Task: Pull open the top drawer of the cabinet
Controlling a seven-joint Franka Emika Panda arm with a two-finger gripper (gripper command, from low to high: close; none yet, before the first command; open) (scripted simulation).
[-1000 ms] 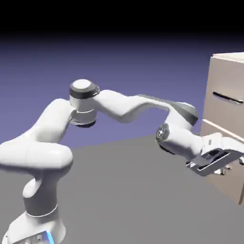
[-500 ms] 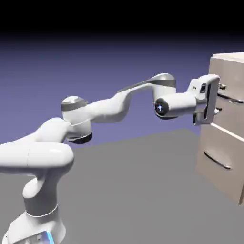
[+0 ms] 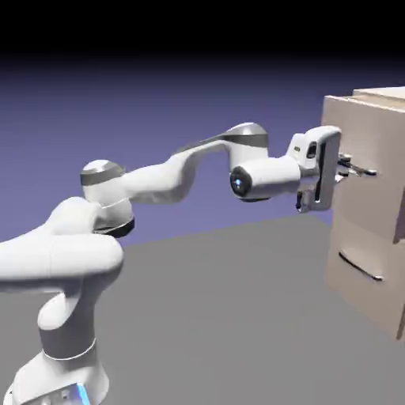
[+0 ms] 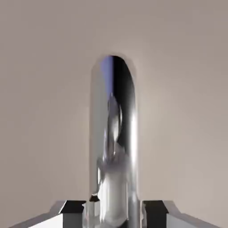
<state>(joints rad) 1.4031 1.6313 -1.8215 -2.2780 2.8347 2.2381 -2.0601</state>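
Observation:
The beige cabinet (image 3: 389, 94) stands at the exterior view's right. Its top drawer (image 3: 364, 134) juts out toward the arm, ahead of the lower front. My gripper (image 3: 345, 168) is shut on the top drawer's thin bar handle (image 3: 362, 171), with the hand level and pointing at the drawer front. In the hand view the shiny metal handle (image 4: 113, 133) runs up the middle, large, between my gripper (image 4: 114, 213) and its dark grey fingertips (image 4: 73, 208). Plain beige drawer front (image 4: 44, 89) fills everything else.
The lower drawer (image 3: 376, 304), with its own dark bar handle (image 3: 360, 266), sits flush below the hand. The grey table (image 3: 221, 316) stretches from the cabinet back to the arm's base (image 3: 59, 372) at lower left.
The hand rose from beside the lower drawer to the top handle, then moved left. The top drawer came out with it and now stands proud of the cabinet.

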